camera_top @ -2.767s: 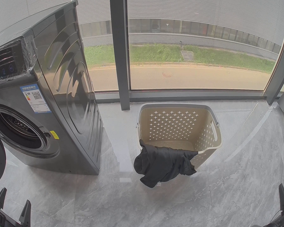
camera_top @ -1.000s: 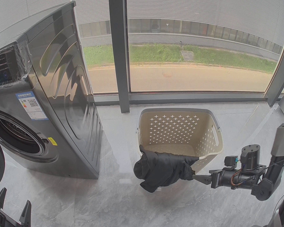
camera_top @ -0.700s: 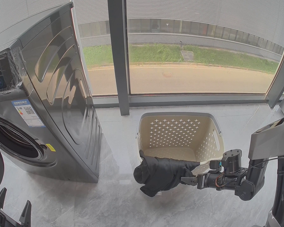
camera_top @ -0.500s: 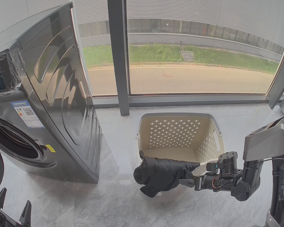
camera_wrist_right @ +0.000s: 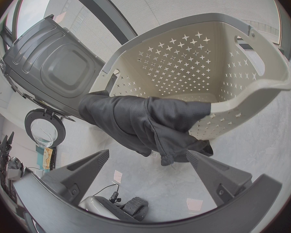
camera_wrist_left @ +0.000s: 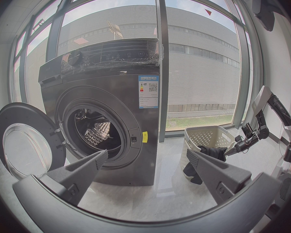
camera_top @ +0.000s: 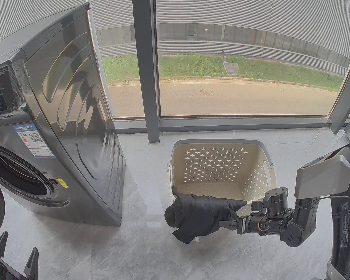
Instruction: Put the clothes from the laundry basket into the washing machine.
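Black fabric, a single dark garment (camera_top: 200, 214), hangs draped over the near rim of a beige plastic laundry basket (camera_top: 217, 141), with most of the cloth spilling down the outside towards the grey marble floor (camera_top: 144, 253). The basket has star-shaped holes in its walls and stands in front of a tall window (camera_top: 241, 59). To its left, well apart from it, is a dark grey front-loading washing machine (camera_top: 77, 109); its round door (camera_wrist_left: 22, 139) is swung wide open and the steel drum (camera_wrist_left: 95, 131) shows inside. The right end effector (camera_top: 224, 224) is angled steeply down just beside the garment, on its right. Its two fingers are spread apart, and the cloth's lower hanging fold lies just in front of the tips. The left end effector (camera_top: 18, 242) sits low on the robot's left, near the washing machine's door, with its fingers also spread apart and nothing between them.
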